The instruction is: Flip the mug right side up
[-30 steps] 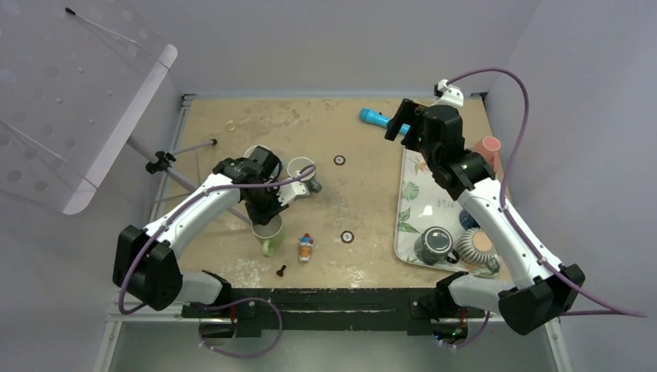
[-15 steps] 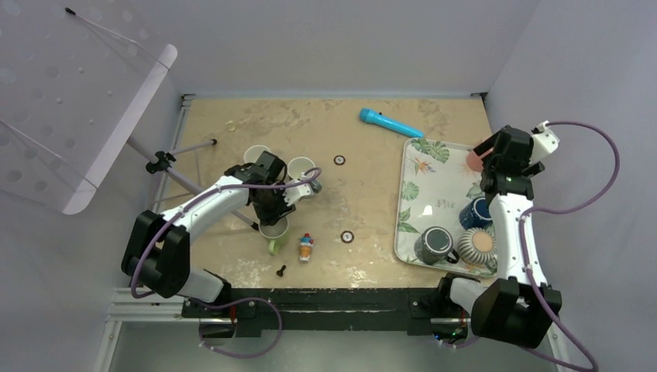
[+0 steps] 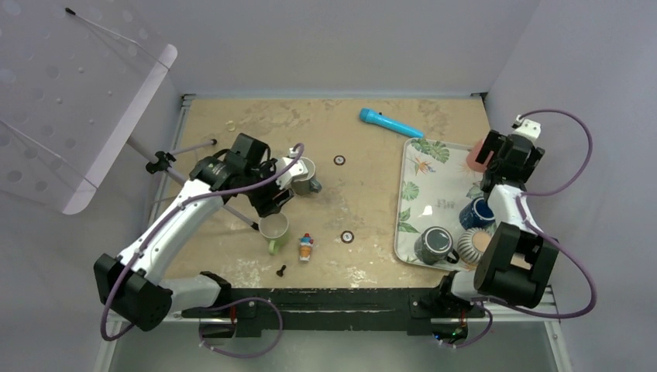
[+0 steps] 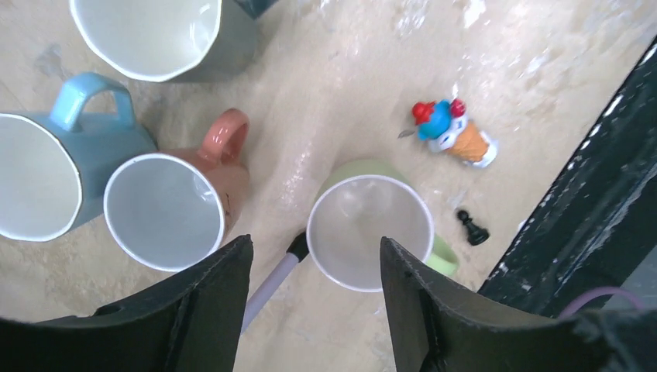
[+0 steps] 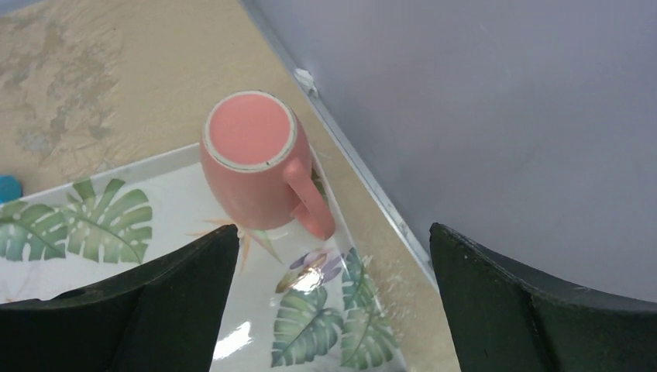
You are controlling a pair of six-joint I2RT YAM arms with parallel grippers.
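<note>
A pink mug point(image 5: 252, 159) stands upside down, base up, on the far right corner of the leaf-print tray point(image 5: 93, 225); it also shows in the top view point(image 3: 476, 155). My right gripper point(image 5: 333, 232) hovers above it, open and empty; it also shows in the top view point(image 3: 498, 157). A green mug point(image 4: 370, 232) stands upright on the table, also visible from above point(image 3: 273, 229). My left gripper point(image 4: 316, 242) is open and empty above and a little left of the green mug; the top view shows it too point(image 3: 271, 195).
A blue mug point(image 4: 46, 174), a brown mug point(image 4: 174, 201) and a grey mug point(image 4: 155, 35) stand upright together. An ice-cream toy point(image 4: 453, 132), a black pawn point(image 4: 472, 229) and a white rod point(image 4: 271, 279) lie near. The tray holds a dark mug point(image 3: 434, 244), a striped mug point(image 3: 476, 244) and a blue mug point(image 3: 474, 213). A blue toy microphone lies at the back.
My right arm swung from the far middle of the table to the far right corner above the pink mug. My left gripper rose off the green mug and moved slightly toward the far side.
</note>
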